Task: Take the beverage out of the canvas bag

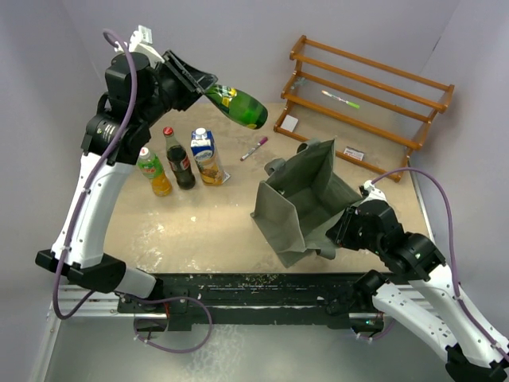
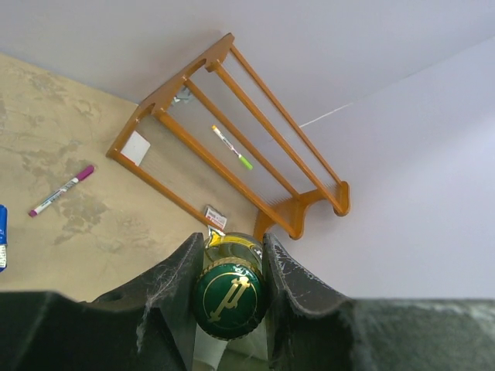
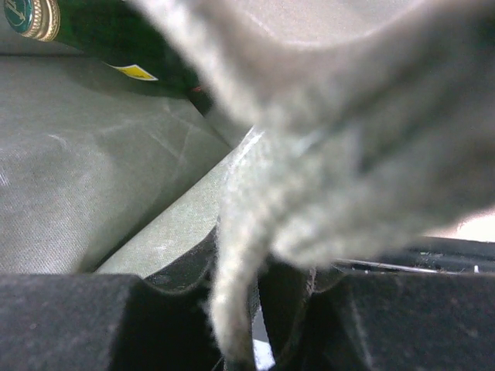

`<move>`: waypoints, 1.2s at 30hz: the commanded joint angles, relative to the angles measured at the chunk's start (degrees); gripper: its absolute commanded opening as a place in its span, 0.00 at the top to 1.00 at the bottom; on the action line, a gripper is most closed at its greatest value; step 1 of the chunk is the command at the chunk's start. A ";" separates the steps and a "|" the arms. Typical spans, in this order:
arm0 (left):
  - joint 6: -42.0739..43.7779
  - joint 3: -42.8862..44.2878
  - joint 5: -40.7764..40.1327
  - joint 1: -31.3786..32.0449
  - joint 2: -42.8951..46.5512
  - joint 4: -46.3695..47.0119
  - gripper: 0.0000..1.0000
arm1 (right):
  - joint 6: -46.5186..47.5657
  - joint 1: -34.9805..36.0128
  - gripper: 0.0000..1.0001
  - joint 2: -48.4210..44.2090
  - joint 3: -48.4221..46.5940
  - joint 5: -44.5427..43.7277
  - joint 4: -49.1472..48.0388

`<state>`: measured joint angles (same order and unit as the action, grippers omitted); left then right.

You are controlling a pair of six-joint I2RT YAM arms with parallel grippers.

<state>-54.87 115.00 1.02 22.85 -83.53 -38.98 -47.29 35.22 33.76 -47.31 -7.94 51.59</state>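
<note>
My left gripper (image 1: 205,86) is shut on the neck of a green glass bottle (image 1: 238,106) and holds it tilted in the air above the back of the table, left of the canvas bag (image 1: 306,199). In the left wrist view the fingers clamp just under its green cap (image 2: 230,297). The grey-green bag stands open at centre right. My right gripper (image 1: 338,231) is shut on the bag's near right fabric edge (image 3: 240,255). In the right wrist view a second dark green bottle (image 3: 100,31) lies against the bag's inner wall (image 3: 77,193).
An orange drink bottle (image 1: 154,171), a cola bottle (image 1: 180,159) and a carton (image 1: 207,157) stand together at the left. A pink marker (image 1: 254,148) lies behind the bag. A wooden rack (image 1: 366,95) with a green marker (image 1: 340,99) stands at the back right.
</note>
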 commanded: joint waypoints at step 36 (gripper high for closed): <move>10.68 -59.57 -34.44 0.37 33.85 6.94 1.00 | 0.45 0.03 0.74 1.75 2.57 1.75 -2.40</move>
<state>-48.34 57.91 -22.13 23.31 -56.23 -47.75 -46.94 35.22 34.87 -45.63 -6.59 49.04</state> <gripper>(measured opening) 0.364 0.258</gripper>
